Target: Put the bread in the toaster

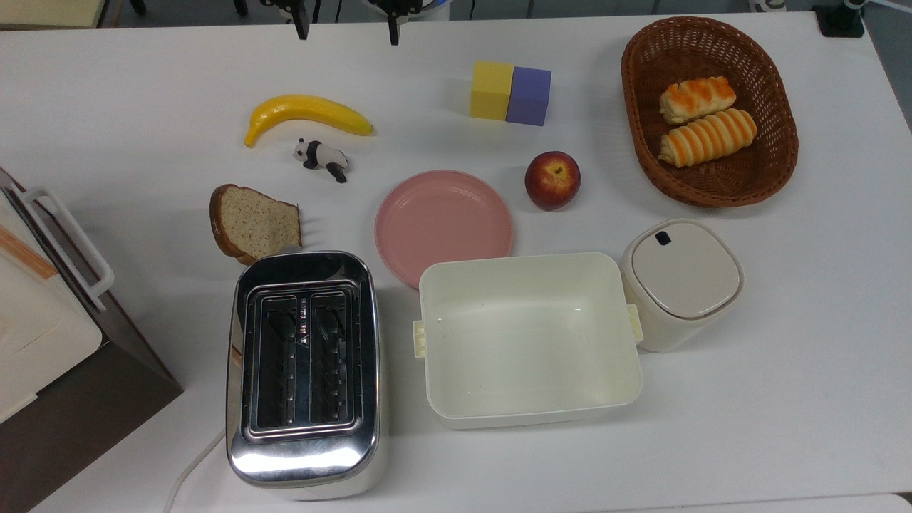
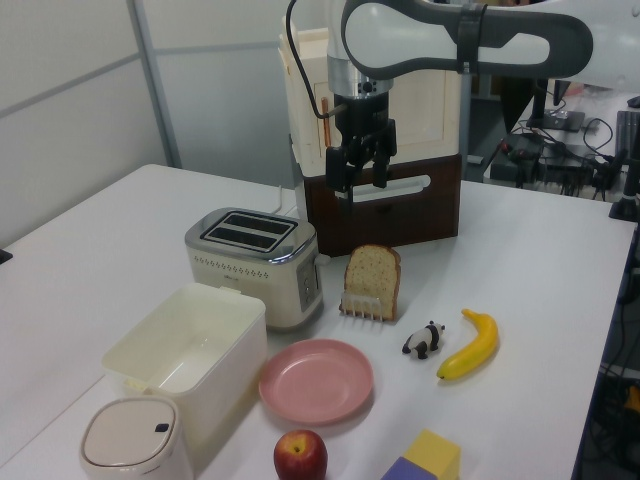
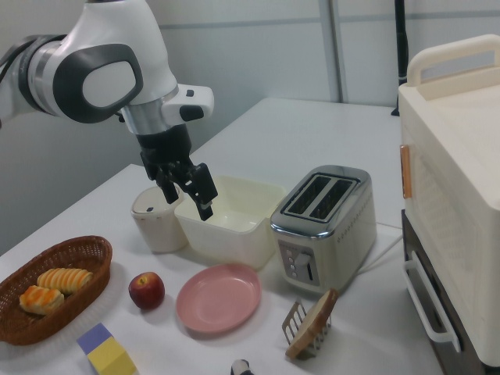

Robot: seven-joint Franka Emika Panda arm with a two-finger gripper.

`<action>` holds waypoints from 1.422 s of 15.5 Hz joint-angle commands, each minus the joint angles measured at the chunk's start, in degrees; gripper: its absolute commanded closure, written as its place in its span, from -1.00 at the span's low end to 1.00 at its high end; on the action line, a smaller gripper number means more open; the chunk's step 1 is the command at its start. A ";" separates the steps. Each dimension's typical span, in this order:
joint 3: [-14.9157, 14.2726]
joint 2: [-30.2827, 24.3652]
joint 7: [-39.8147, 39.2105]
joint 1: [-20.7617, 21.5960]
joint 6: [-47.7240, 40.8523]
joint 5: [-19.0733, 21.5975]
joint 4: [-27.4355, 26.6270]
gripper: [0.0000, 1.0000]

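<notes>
Below the gripper [image 2: 362, 184], slightly toward the left view's right, the bread [image 2: 372, 279] stands on edge in a small rack [image 2: 362, 305], long axis upright; the fingers are spread wide and empty; the toaster [image 2: 254, 262] sits just beside the bread, toward the left view's left; the rack hides the slice's bottom edge, and it probably leans.

The white desk [image 1: 784, 399] holds a shiny toaster [image 1: 305, 374], with bread [image 1: 253, 222], a pink plate [image 1: 443, 222], a cream tub [image 1: 527, 338], a banana [image 1: 306, 114] and a basket [image 1: 709, 110] around it.
</notes>
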 commanded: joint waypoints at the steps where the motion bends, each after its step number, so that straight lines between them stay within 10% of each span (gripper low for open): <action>1: -0.47 -0.66 -1.29 0.53 -0.54 -0.48 -0.47 -1.00; 8: -0.65 1.44 -1.55 -0.95 6.13 -1.10 -0.91 -1.00; 22: -10.66 11.46 -1.29 -2.45 18.97 -7.33 -3.81 -1.00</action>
